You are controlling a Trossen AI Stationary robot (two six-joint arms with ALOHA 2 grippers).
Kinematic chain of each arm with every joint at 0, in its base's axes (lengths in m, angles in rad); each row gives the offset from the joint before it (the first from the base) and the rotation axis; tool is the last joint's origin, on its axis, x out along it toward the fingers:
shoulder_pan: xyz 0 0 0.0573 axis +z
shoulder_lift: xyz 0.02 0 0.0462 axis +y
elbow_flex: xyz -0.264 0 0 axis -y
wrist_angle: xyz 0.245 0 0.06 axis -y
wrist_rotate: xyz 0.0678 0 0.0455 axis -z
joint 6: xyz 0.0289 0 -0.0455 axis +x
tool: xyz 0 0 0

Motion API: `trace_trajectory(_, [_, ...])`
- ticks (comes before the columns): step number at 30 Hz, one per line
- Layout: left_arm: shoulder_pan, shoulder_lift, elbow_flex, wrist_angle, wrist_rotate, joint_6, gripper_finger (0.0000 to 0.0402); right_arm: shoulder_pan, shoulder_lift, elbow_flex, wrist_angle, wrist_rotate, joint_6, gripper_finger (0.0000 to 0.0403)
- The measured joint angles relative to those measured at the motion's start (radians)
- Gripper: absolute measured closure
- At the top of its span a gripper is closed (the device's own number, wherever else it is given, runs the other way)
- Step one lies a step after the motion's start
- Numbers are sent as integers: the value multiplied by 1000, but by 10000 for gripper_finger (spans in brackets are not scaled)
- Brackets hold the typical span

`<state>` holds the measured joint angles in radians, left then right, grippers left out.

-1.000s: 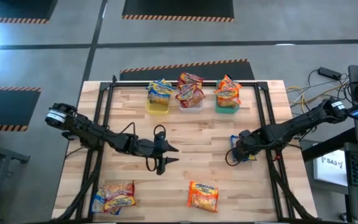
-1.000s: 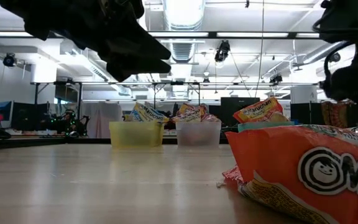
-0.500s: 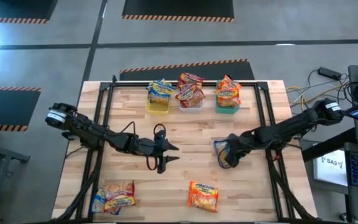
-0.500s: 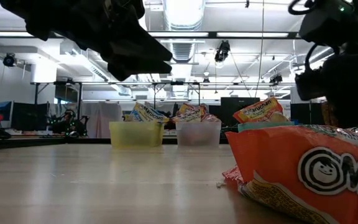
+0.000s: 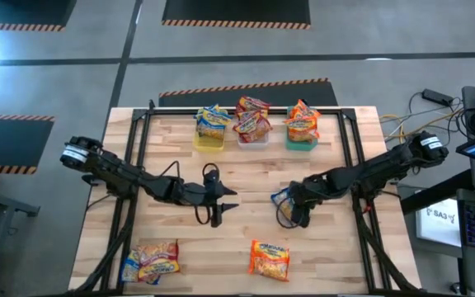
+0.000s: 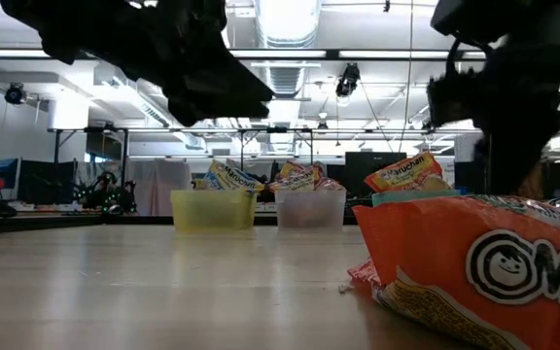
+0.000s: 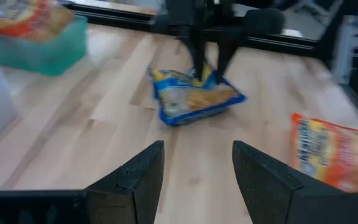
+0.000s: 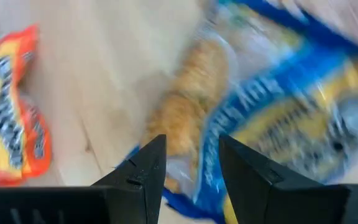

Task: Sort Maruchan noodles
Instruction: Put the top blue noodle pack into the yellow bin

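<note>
My right fingers (image 5: 291,206) pinch a blue-and-yellow Maruchan packet (image 5: 281,200) by its edge, and over the last second I have carried it from near the desk's right edge in toward the middle. In the left wrist view it hangs low from my fingertips, its bottom at or just above the desk (image 5: 254,173); I cannot tell whether it touches. That shift matters: the packet is off its resting spot and heading the right way, but it is still well short of the yellow bin (image 5: 209,136) at the desk's far edge, where other blue-and-yellow packets already sit. I judge this step about half done.

My left fingers (image 5: 218,202) hover over the desk's middle, part open and holding nothing, unmoved in that second.

Along the far edge, the clear bin (image 5: 252,137) holds red packets and the green bin (image 5: 301,142) holds orange ones. Still unsorted: 1 orange packet (image 5: 269,258) near the near edge, and a small pile of packets (image 5: 149,261) at the near left corner. So several remain after this one.
</note>
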<state>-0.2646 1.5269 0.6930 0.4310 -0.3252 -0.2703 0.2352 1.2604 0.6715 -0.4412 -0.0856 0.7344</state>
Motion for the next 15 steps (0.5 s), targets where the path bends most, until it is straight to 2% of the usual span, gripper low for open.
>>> trace_trajectory(5, [20, 81, -1, 50, -26, 0, 228, 15, -28, -12, -51, -1, 350, 266])
trace_trajectory(8, [50, 158, 6, 118, -16, 0, 228, 44, -51, -14, -49, 3, 482, 266])
trace_trajectory(15, [186, 333, 95, 222, 145, 0, 228, 170, -67, -22, -54, 108, 724, 266])
